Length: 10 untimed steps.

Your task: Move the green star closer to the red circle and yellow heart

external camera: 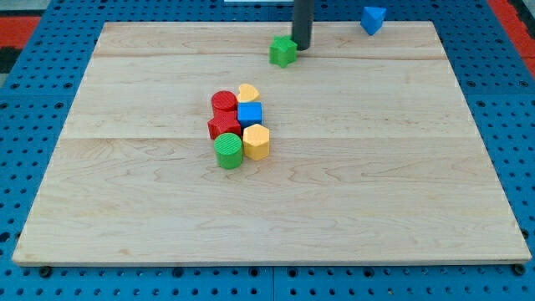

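The green star lies near the view's top, a little right of centre on the wooden board. My tip stands just to its right, touching or almost touching it. The red circle and the yellow heart sit side by side at the top of a tight cluster near the board's middle, well below and to the left of the star.
The cluster also holds a blue cube, a red star-like block, a yellow hexagon and a green cylinder. A blue triangular block lies at the board's top edge, right of my rod.
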{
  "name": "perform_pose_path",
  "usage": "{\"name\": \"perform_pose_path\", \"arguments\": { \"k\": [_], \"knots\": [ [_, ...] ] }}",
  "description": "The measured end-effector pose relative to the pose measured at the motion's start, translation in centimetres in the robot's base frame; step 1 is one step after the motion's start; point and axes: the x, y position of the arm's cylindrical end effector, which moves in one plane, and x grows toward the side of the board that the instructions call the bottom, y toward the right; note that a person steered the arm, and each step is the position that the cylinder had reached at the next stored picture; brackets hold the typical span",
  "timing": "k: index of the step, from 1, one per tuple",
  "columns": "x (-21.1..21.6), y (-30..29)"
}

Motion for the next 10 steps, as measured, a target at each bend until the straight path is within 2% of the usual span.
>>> {"name": "perform_pose_path", "arguments": {
  "k": [2, 3, 5, 6, 7, 8, 9, 10],
  "knots": [
    [-1.3, -6.3],
    [-0.4, -7.6],
    [-0.2, -5.4],
    [1.4, -5.5],
    [1.7, -12.1],
    [2.8, -14.3],
    [-0.5, -14.5],
    [1.6, -11.0]
  ]
}}
